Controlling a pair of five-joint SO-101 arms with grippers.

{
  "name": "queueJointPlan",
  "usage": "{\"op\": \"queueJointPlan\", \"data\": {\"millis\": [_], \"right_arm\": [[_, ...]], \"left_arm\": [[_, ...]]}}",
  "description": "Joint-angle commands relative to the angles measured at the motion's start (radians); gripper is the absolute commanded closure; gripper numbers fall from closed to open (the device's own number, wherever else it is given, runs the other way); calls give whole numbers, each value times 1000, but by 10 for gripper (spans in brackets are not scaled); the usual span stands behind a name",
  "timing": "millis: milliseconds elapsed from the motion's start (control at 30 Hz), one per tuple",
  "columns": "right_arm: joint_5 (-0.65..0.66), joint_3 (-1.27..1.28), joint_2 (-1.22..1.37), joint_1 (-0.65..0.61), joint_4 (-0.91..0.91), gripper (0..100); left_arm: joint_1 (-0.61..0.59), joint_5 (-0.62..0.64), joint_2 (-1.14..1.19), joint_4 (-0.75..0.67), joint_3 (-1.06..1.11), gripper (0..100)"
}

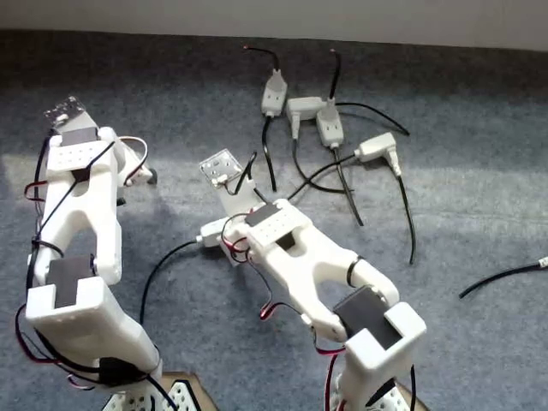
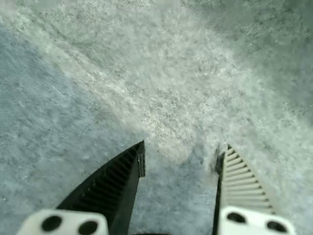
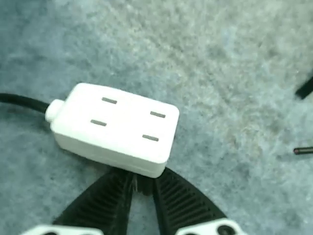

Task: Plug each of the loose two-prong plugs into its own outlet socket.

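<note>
From above, the right arm (image 1: 300, 248) is stretching over the grey carpet (image 1: 479, 197) in the middle, and the left arm (image 1: 81, 197) is standing at its 9 o'clock side. A white outlet block (image 1: 211, 231) with a black cord (image 1: 158, 270) is lying just beside the right arm's wrist, at about 9 o'clock from it. Four more white outlet blocks with black cords are lying loose in a group at 12 to 1 o'clock from that wrist, well apart from the block. One more black cable (image 1: 505, 274) is coming in at 3 o'clock.

In the left wrist view, the left gripper (image 2: 183, 152) is hanging wide open over bare carpet and is gripping nothing.

In the right wrist view, the outlet block is lying flat, a rounded white box showing two pairs of narrow slots on its upper face, with the cord leaving one short end. The right gripper (image 3: 142, 178) is keeping its fingers (image 3: 105, 198) almost together. Their tips are going out of sight under the nearest edge of the block, and I cannot tell if they are pinching it.
</note>
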Motion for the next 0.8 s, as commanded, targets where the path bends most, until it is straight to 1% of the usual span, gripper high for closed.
{"op": "queueJointPlan", "data": {"millis": [0,200,267,400,533,633,767], "right_arm": [[-11,-130,48,62,-19,992],[-11,-206,116,104,-13,992],[-11,-206,116,117,-12,992],[-11,-211,107,160,47,992],[-11,-209,41,223,111,992],[-15,-203,1,266,117,992],[-15,-200,-1,263,117,992]], "left_arm": [[90,9,-5,74,-7,748],[182,5,-4,132,-1,751],[216,5,-4,126,36,751],[277,3,-4,94,91,751],[317,3,-5,98,99,751],[341,3,-5,98,99,751],[358,3,-13,106,99,751]]}}
